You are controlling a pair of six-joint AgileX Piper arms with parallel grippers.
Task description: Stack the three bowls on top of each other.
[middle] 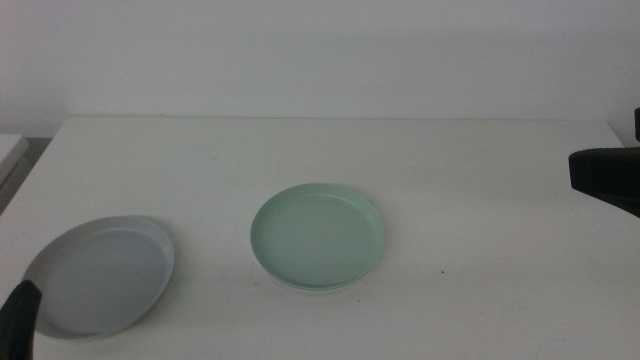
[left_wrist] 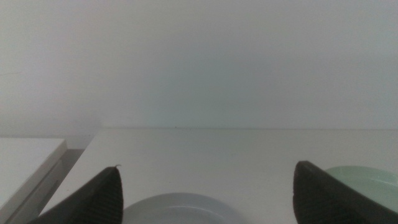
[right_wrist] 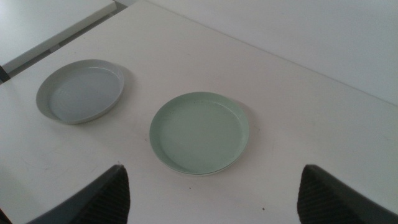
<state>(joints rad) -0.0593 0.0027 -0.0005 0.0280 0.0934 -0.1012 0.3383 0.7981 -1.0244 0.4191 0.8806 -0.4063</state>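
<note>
White wall behind, plain white tabletop (middle: pixel 420 150) carrying the bowls

Middle view: mint green bowl (middle: pixel 317 237) sits near centre; under its rim a thin white edge shows, so I judge the white bowl is already beneath it, can't confirm. Grey-blue bowl (middle: pixel 100 276) lies well apart at 9 o'clock from the mint one, near the front-left edge. Left hand (middle: pixel 22 320) is only a dark tip at the bottom-left corner, just beside the grey-blue bowl. Right hand (middle: pixel 605 180) pokes in at the right edge, well apart from both bowls

Left wrist view: left hand (left_wrist: pixel 208 199) has jaws spread wide, nothing held. Grey-blue bowl (left_wrist: pixel 177 210) rim sits between them, directly ahead at 12 o'clock; mint green bowl (left_wrist: pixel 367 180) off toward 2 o'clock

Right wrist view: right hand (right_wrist: pixel 211 196) also wide open and empty. Mint green bowl (right_wrist: pixel 199 132) straight ahead, grey-blue bowl (right_wrist: pixel 81 91) beyond it toward 10 o'clock

Judgement: remaining move is grey-blue onto mint. Left hand is clearly nearer, bowl dead ahead; round, so no long axis to align, just grip the near rim
</note>
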